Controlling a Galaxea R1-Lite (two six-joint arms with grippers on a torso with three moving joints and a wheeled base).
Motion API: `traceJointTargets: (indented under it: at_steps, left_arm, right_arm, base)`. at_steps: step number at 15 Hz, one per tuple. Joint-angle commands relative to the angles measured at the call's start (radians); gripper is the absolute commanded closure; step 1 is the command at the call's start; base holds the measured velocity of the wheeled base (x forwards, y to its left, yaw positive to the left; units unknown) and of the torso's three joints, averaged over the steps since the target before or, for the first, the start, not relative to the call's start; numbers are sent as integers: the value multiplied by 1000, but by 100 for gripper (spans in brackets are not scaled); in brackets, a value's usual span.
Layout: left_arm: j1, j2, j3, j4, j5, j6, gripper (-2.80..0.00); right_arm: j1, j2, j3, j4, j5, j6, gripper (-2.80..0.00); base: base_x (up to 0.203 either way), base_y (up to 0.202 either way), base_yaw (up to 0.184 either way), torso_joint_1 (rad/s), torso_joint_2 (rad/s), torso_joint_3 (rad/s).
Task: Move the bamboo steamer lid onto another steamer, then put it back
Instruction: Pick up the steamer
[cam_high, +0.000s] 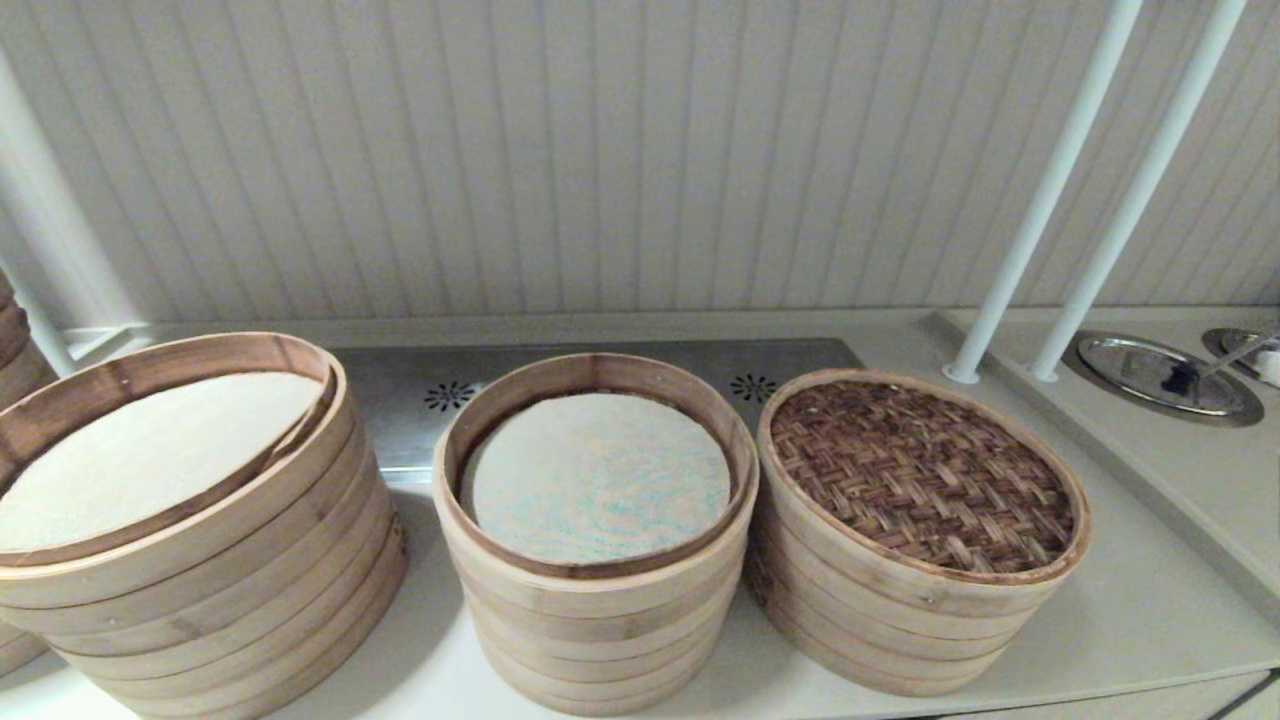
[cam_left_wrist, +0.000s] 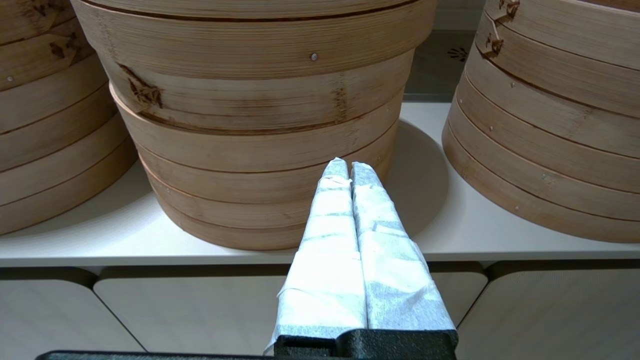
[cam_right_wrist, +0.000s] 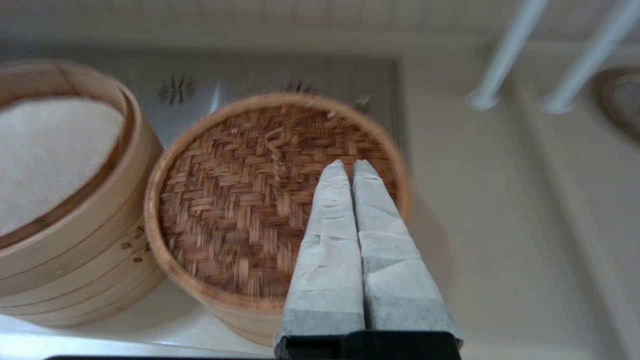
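Note:
The bamboo steamer lid (cam_high: 920, 475), brown herringbone weave in a pale hoop, lies flat on the lower right-hand stack of bamboo rings (cam_high: 880, 640), hiding that stack's liner. The taller middle stack (cam_high: 590, 610) stands uncovered, showing its bluish-flecked liner. Neither gripper shows in the head view. My right gripper (cam_right_wrist: 348, 167) is shut and empty, still short of the lid (cam_right_wrist: 240, 200). My left gripper (cam_left_wrist: 348, 167) is shut and empty, low in front of the counter edge, pointing at the side of the wide left stack.
A much wider stack (cam_high: 200, 590) with a cream liner stands at the left. Two white poles (cam_high: 1040, 200) rise behind the lid's stack. A metal dish (cam_high: 1160, 375) is set in the counter at far right. The steel vent plate (cam_high: 420, 395) lies behind.

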Motion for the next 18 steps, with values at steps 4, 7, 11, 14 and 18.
traceJointTargets:
  at_steps: [4, 7, 11, 14, 18]
  left_arm:
    - [0, 0, 0, 0, -1, -2, 0]
    - [0, 0, 0, 0, -1, 0, 0]
    - [0, 0, 0, 1, -1, 0, 0]
    - [0, 0, 0, 1, -1, 0, 0]
    - [0, 0, 0, 0, 0, -2, 0]
  right_arm:
    - [56, 450, -129, -52, 0, -32, 0]
    - [64, 645, -195, -169, 4, -51, 0]
    - [70, 665, -209, -228, 7, -51, -280]
    - [85, 661, -200, -228, 7, -52, -280]
    - [109, 636, -172, -225, 6, -55, -280]
  base:
    - [0, 0, 0, 0, 0, 0]
    - [0, 0, 0, 0, 0, 0]
    - [0, 0, 0, 0, 0, 0]
    - [0, 0, 0, 0, 0, 0]
    - [0, 0, 0, 0, 0, 0]
